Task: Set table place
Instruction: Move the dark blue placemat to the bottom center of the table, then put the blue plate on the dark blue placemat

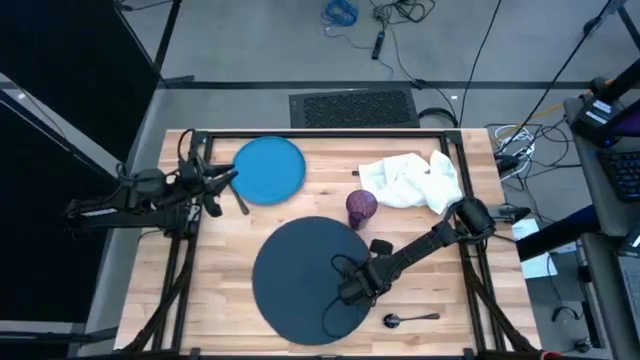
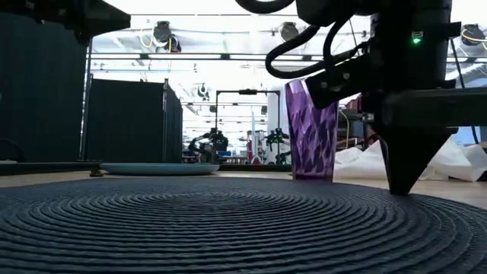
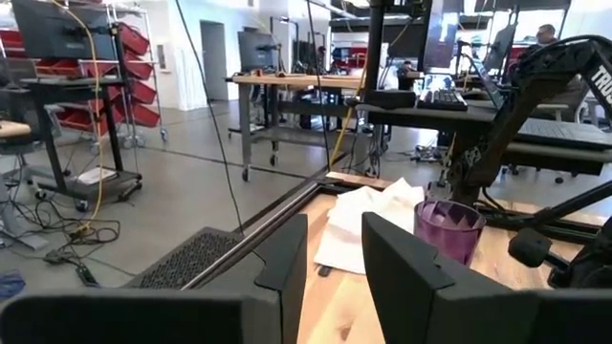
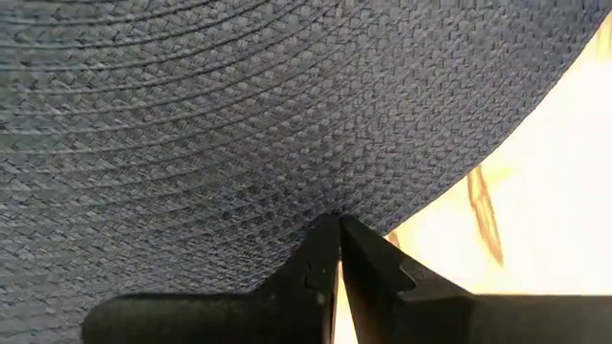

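Note:
The dark slate-blue woven charger (image 1: 295,280) lies flat at the table's near middle. My right gripper (image 1: 347,293) stands shut over its right part, fingers pointing down. The bright blue plate (image 1: 270,170) lies flat at the far left. My left gripper (image 1: 222,178) hovers open just left of the plate, nothing between its fingers (image 3: 287,263). The purple cup (image 1: 361,207) stands upright just beyond the charger. The white napkin (image 1: 410,180) lies crumpled at the far right. A dark spoon (image 1: 410,319) lies near the front edge. My right gripper (image 4: 338,225) comes down from above with its fingers shut. The joined fingertips (image 2: 403,186) meet the charger's woven top (image 4: 316,196) a little inside its right edge. The charger lies flat on the table.
A dark utensil (image 1: 240,203) lies on the wood (image 1: 230,250) by the plate's near left rim. Black frame rails (image 1: 320,134) run along the table's edges. Bare planks show left of the charger and along the right side.

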